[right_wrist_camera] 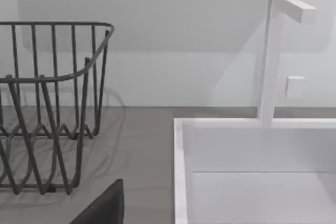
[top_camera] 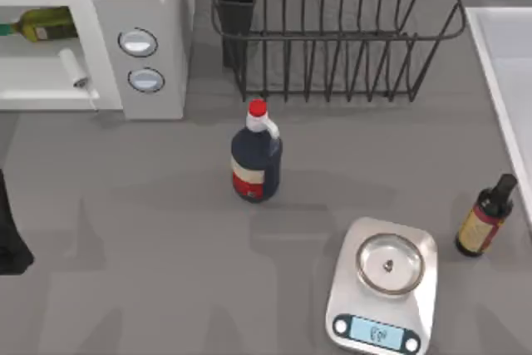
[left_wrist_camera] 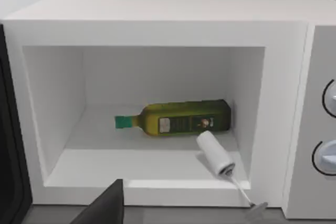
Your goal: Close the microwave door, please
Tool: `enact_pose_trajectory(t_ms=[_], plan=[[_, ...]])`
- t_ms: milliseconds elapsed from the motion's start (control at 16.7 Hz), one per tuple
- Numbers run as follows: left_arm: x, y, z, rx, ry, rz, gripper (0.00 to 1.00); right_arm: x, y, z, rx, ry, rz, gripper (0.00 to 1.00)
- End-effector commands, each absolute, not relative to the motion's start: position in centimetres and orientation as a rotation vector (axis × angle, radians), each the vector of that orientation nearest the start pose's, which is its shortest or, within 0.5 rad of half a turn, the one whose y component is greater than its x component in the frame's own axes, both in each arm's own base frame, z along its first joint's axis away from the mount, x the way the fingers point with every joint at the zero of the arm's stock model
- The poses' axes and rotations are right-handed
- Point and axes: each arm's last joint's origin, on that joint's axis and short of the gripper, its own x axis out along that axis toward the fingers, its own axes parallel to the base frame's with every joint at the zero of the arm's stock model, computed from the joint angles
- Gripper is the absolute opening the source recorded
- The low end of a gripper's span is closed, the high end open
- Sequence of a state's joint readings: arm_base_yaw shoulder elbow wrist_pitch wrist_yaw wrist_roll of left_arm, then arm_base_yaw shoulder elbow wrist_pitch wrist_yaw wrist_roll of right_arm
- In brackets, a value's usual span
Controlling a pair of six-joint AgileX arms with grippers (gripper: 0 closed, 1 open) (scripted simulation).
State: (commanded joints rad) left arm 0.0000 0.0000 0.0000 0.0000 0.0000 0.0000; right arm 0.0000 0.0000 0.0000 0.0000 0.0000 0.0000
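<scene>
White, boxy and large, the microwave (top_camera: 91, 31) stands open at the table's far left, a small white roller (left_wrist_camera: 215, 153) before a lying green olive-oil bottle (left_wrist_camera: 181, 119). We cannot tell either gripper's finger state; our left arm (top_camera: 10, 230) sits at the left edge.

The setting is a kitchen, rendered in simulation. A grey bench (top_camera: 150, 230) carries a white microwave (top_camera: 145, 6) with two round knobs at the top view's left, its cavity open and an olive oil bottle (left_wrist_camera: 181, 119) lying inside. Behind the middle stands a dark wire dish rack (top_camera: 332, 31), and at the right edge sits a white sink (right_wrist_camera: 252, 150) with an angular white tap (right_wrist_camera: 275, 51) against a pale wall. A digital kitchen scale (top_camera: 382, 284), a dark red-capped sauce bottle (top_camera: 255, 160) and a small dark bottle (top_camera: 485, 218) stand on the bench.
</scene>
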Motion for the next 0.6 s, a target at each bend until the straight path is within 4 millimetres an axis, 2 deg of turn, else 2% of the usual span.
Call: enact_pose_trajectory(t_ms=[60,600], plan=[[10.57,-0.12,16.0,0.0,0.0,0.0,1.0,10.57,-0.12,16.0,0.0,0.0,0.0,1.0],[10.57,-0.12,16.0,0.0,0.0,0.0,0.32,10.57,-0.12,16.0,0.0,0.0,0.0,1.0]])
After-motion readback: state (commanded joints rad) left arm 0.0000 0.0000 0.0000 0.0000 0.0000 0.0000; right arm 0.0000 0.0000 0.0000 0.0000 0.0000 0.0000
